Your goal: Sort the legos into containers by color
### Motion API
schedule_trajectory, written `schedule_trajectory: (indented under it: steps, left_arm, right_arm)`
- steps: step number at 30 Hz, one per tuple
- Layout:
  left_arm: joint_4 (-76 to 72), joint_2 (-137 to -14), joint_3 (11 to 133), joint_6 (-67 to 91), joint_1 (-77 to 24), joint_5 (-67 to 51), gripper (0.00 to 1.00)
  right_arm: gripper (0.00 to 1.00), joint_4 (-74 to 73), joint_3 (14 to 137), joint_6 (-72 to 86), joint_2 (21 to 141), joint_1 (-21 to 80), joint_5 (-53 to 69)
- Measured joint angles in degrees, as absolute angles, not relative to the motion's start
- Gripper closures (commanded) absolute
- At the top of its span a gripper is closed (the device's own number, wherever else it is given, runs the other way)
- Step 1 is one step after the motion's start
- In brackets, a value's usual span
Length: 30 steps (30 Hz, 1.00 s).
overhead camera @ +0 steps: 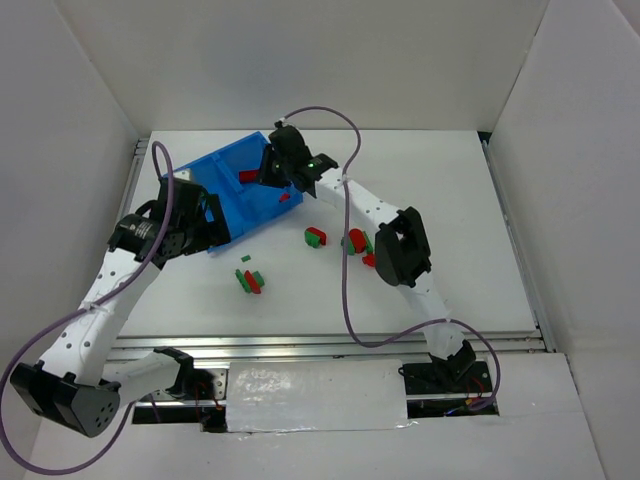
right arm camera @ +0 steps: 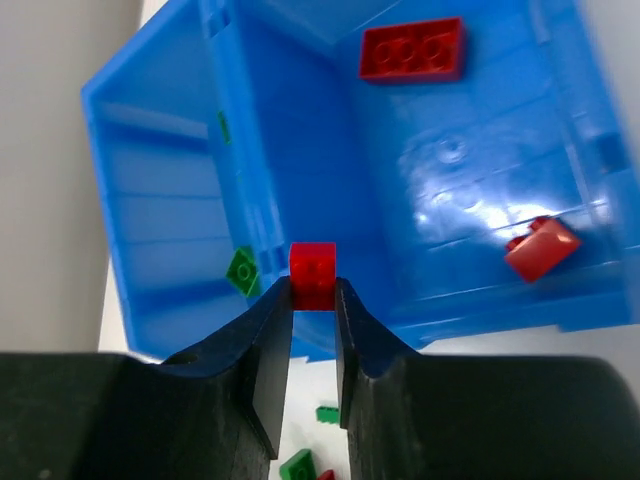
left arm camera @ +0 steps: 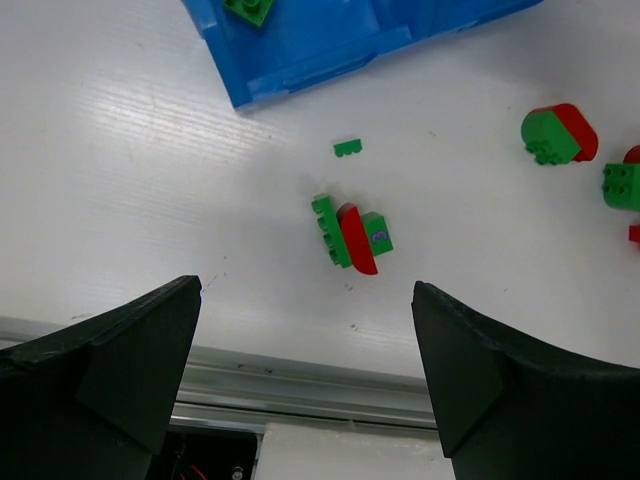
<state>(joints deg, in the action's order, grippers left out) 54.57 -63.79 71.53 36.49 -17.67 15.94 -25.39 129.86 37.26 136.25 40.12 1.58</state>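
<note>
My right gripper [right arm camera: 313, 292] is shut on a small red lego [right arm camera: 313, 268], held above the blue bin [right arm camera: 150, 200] near its central divider [right arm camera: 232, 150]. In the right-hand compartment lie a flat red brick [right arm camera: 412, 50] and a red piece [right arm camera: 541, 248]; a green lego [right arm camera: 242, 270] lies in the left one. From above, the right gripper [overhead camera: 275, 172] hangs over the bin [overhead camera: 225, 170]. My left gripper [left arm camera: 305, 330] is open and holds nothing, above the table, short of a green-red cluster [left arm camera: 352, 233].
Loose legos lie on the white table: a tiny green one [left arm camera: 348, 147], a green-red pair [left arm camera: 558, 133], a green block [left arm camera: 622, 186], and others [overhead camera: 315, 237] [overhead camera: 357, 240] beside the right arm. An aluminium rail [left arm camera: 300, 380] runs along the near edge. White walls enclose the table.
</note>
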Motion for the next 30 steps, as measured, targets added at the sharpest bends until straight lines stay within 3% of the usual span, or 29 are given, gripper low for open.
schedule_trajectory:
  steps: [1, 7, 15, 24, 30]
  left_arm:
    - [54.74, -63.16, 70.70, 36.49, -17.67, 15.88, 0.01]
    - [55.64, -60.86, 67.33, 36.47, -17.65, 14.92, 0.01]
    - [55.79, -59.46, 66.19, 36.51, -17.65, 14.90, 0.00]
    - [55.35, -59.53, 66.19, 36.14, -17.63, 14.15, 0.01]
    - [53.49, -60.58, 66.19, 34.83, -17.43, 10.92, 0.01]
  right_arm:
    - [0.51, -25.39, 129.86, 37.21, 136.29, 39.66, 1.45]
    - [0.15, -25.80, 131.68, 35.55, 136.88, 37.56, 1.08]
    - [0.13, -25.34, 131.57, 31.51, 136.38, 37.63, 2.76]
    - [0.12, -24.40, 94.32, 11.44, 113.23, 37.63, 7.49]
    - [0.11, -26.68, 88.23, 1.30, 110.96, 37.63, 5.74]
